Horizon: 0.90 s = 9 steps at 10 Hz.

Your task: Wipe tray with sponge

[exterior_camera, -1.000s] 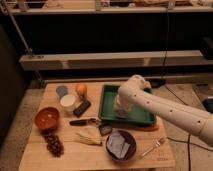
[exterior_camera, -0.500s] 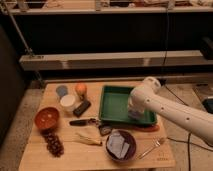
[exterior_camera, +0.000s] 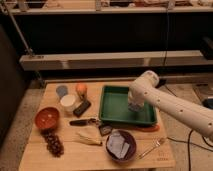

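The green tray [exterior_camera: 116,106] lies on the right half of the wooden table. My white arm comes in from the right and bends down over the tray's right side. The gripper [exterior_camera: 135,107] hangs inside the tray near its right wall, mostly hidden behind the forearm. A pale bluish-white patch, likely the sponge [exterior_camera: 134,104], shows at the gripper's tip against the tray floor.
Left of the tray stand an orange [exterior_camera: 81,89], a white cup [exterior_camera: 68,102], a grey-blue cup [exterior_camera: 61,90] and a black block [exterior_camera: 82,108]. A red bowl [exterior_camera: 47,118], grapes [exterior_camera: 53,143], a banana [exterior_camera: 89,136], a purple bowl with cloth [exterior_camera: 120,145] and a fork [exterior_camera: 152,147] sit in front.
The arm swung from the tray's middle toward its right side. The tabletop things have not moved.
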Tool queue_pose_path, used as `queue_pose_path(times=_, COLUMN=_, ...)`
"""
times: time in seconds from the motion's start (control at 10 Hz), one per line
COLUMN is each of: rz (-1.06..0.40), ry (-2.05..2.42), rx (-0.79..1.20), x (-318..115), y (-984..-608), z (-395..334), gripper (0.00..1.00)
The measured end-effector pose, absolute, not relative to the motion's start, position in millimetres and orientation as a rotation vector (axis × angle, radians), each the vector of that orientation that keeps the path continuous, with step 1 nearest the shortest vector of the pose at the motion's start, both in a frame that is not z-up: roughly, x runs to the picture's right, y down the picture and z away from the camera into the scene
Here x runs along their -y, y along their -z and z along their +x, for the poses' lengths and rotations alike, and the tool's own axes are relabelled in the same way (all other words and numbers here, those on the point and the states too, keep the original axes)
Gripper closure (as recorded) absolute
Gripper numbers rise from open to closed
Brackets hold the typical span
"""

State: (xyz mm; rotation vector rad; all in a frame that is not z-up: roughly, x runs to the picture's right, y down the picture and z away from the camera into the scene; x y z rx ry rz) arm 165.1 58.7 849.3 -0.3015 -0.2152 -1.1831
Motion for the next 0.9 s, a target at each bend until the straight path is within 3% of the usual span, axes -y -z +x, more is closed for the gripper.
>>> queue_pose_path(times=0.4, rz=-0.267, ry=1.247, rx=0.286, x=-43, y=-882, z=116, gripper=0.79)
queue_pose_path(times=0.9, rz=-0.233, ry=1.322, rx=0.413, x=-60, y=-895, z=63, gripper=0.79)
